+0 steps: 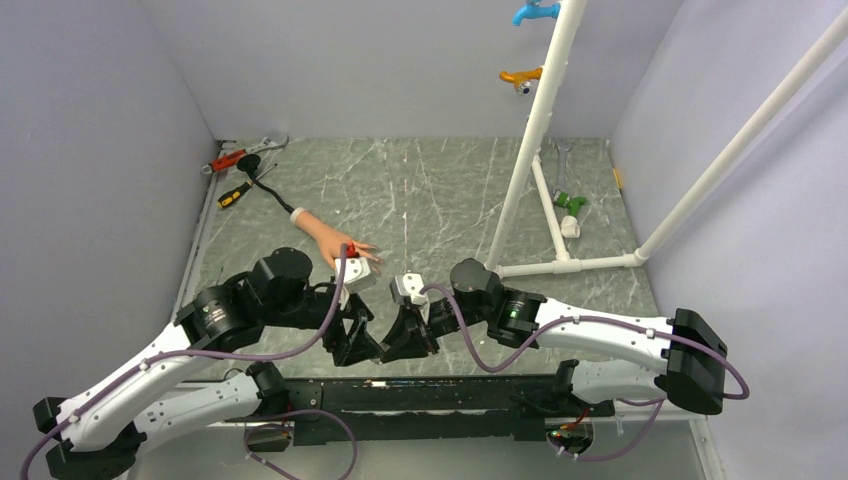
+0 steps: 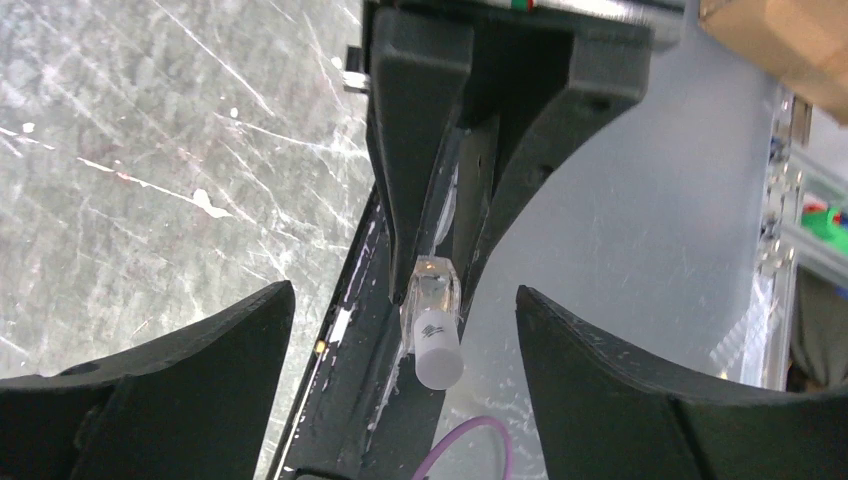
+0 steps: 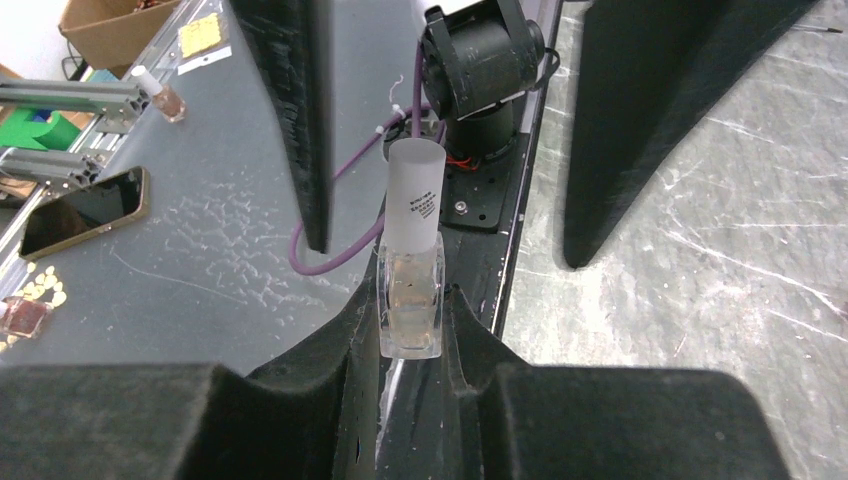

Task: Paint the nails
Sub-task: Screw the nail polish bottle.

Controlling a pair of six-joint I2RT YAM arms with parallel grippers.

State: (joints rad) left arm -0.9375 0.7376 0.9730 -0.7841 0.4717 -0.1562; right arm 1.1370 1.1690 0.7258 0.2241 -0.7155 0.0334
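The flesh-coloured mannequin hand (image 1: 322, 233) lies on the table, its reddish nails (image 1: 352, 247) pointing towards my arms, partly behind the left wrist. My two grippers meet nose to nose at the near middle. My right gripper (image 3: 410, 305) (image 1: 402, 340) is shut on a small clear bottle (image 3: 410, 300) with a white cap (image 3: 415, 190) (image 2: 438, 350). My left gripper (image 2: 405, 295) (image 1: 366, 343) is open, its fingers (image 3: 290, 120) standing wide on either side of the cap without touching it.
A wrench (image 1: 245, 152) and screwdrivers (image 1: 235, 195) lie at the back left. A white pipe frame (image 1: 535, 130) stands at the right, with green and white fittings (image 1: 570, 205) at its foot. The black base rail (image 1: 420, 395) runs just below the grippers.
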